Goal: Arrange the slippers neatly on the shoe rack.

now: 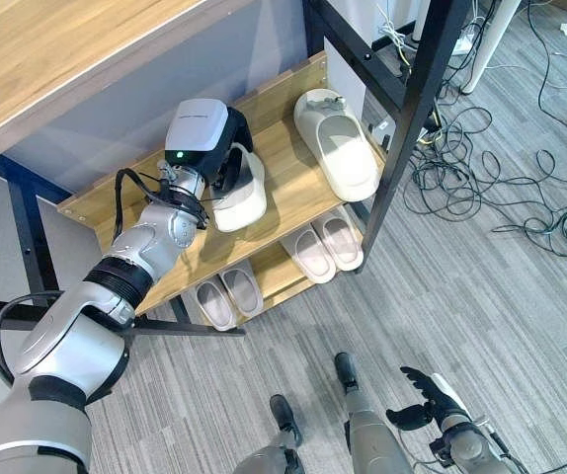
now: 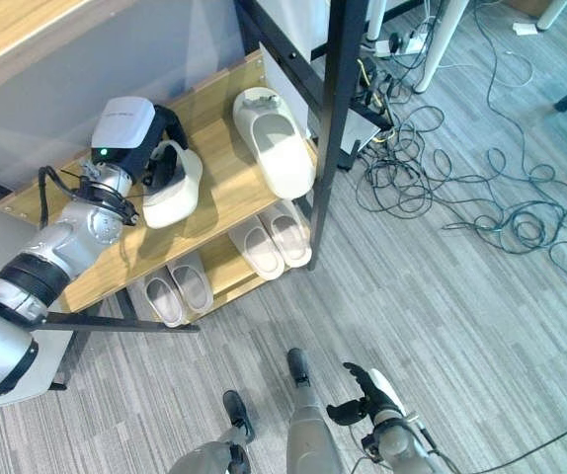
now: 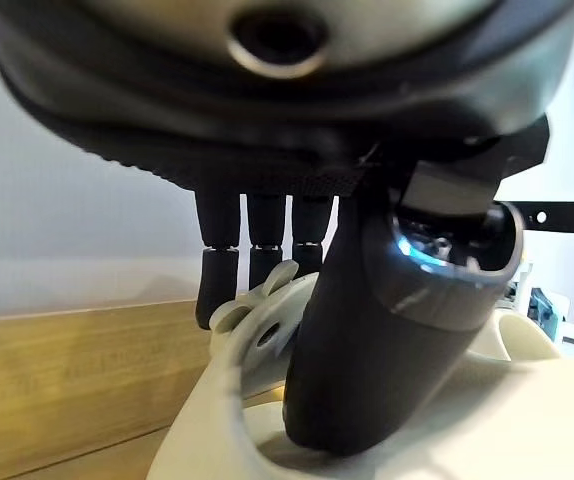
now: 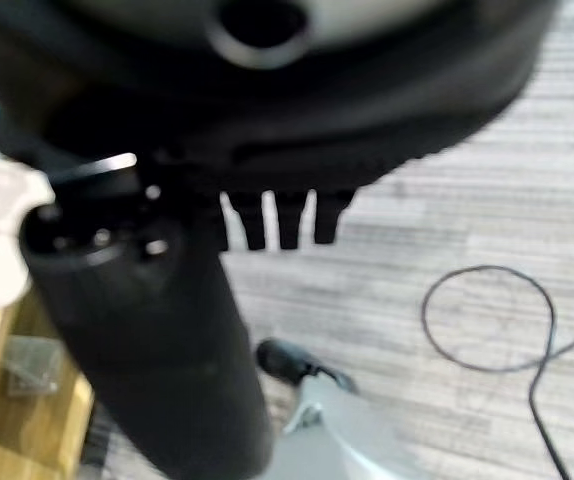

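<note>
The slipper being handled (image 1: 240, 197) is a cream one sitting on the upper wooden shelf of the shoe rack (image 1: 293, 202), a bit left of centre in the left eye view. The left hand (image 1: 230, 148) has got it pinched: in the left wrist view the thumb (image 3: 387, 330) is stuck down inside the slipper's opening while the fingers (image 3: 250, 250) come down over the strap on the outside, so it's properly clamped on that slipper, which rests on the shelf boards. A second cream slipper (image 1: 337, 143) lies on the same shelf, up and to the right, near the black upright post (image 1: 414, 109), well apart from the held one and pointing roughly toward the lower right. Down on the lower shelf there's a pair of pale slippers (image 1: 324, 245) side by side under the right end, and another pair (image 1: 226, 294) further left, just beside each other too. Above the rack, a light wood tabletop (image 1: 56, 44) takes up the upper left of the frame. The right hand (image 1: 430, 395) hangs low at the bottom right over the grey striped carpet (image 1: 481, 296), holding nothing, fingers loose and spread. A tangle of black cables (image 1: 501, 188) sprawls over the carpet at the right.
</note>
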Controlling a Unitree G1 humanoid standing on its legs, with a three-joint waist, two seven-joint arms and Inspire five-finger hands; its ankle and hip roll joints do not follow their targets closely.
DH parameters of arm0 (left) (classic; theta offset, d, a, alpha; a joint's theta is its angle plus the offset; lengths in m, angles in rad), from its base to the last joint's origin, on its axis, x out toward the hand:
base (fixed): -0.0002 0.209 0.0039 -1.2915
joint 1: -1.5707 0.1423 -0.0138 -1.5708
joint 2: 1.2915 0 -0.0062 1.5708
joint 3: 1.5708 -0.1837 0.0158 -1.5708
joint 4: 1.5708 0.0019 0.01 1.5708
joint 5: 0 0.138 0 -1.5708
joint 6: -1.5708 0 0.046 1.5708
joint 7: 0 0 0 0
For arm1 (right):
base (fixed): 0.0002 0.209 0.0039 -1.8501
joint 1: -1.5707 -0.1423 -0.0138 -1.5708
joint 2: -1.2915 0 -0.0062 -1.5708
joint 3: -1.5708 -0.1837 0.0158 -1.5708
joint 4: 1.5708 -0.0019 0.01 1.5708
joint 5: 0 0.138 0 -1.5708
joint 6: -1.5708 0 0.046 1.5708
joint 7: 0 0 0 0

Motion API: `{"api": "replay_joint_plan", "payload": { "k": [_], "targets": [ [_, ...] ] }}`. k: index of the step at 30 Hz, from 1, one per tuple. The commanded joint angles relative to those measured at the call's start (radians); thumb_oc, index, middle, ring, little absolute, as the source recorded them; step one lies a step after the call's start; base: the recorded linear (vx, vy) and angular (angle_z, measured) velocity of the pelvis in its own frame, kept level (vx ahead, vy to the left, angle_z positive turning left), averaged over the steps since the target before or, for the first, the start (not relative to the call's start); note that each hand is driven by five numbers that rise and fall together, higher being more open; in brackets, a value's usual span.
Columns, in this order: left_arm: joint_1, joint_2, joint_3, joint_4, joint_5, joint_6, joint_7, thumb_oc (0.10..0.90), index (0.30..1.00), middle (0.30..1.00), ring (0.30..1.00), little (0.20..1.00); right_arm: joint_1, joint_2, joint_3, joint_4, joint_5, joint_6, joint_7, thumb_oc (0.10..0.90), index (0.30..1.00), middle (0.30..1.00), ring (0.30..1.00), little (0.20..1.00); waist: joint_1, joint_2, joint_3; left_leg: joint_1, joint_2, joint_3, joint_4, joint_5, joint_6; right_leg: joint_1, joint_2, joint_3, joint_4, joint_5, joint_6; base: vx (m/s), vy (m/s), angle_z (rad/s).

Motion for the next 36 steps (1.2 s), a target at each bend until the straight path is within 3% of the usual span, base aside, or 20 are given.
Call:
{"api": "replay_joint_plan", "payload": {
  "k": [1, 12, 36],
  "targets": [
    [-0.239, -0.038, 0.042, 0.062, -0.038, -0.017, 0.084, 0.800, 0.900, 0.900, 0.900, 0.900, 0.053, -0.044, 0.008, -0.027, 0.035, -0.046, -0.022, 0.800, 0.900, 0.900, 0.900, 0.900, -0.015, -0.017, -0.069, -0.015, -0.009, -0.054, 0.003, -0.066, -0.022, 0.007, -0.060, -0.045, 0.008, -0.115, 0.103, 0.02, 0.005, 0.05],
    [-0.195, -0.068, 0.076, -0.024, -0.064, -0.035, 0.079, 0.800, 0.900, 0.900, 0.900, 0.900, 0.062, -0.039, 0.006, -0.033, 0.029, -0.049, -0.020, 0.800, 0.900, 0.900, 0.900, 0.900, -0.004, -0.016, -0.078, -0.002, -0.006, -0.067, 0.003, -0.065, -0.024, 0.029, -0.055, -0.059, 0.006, -0.129, 0.098, 0.00, 0.000, 0.00],
    [-0.001, -0.138, 0.139, -0.168, -0.062, -0.051, 0.041, 0.800, 0.900, 0.900, 0.900, 0.900, 0.056, 0.002, 0.010, -0.006, 0.014, -0.038, -0.034, 0.800, 0.900, 0.900, 0.900, 0.900, 0.039, -0.046, -0.087, -0.005, -0.004, -0.116, 0.003, -0.049, -0.022, 0.062, -0.058, -0.107, 0.007, -0.136, 0.087, -0.02, -0.009, 0.06]
  ]
}}
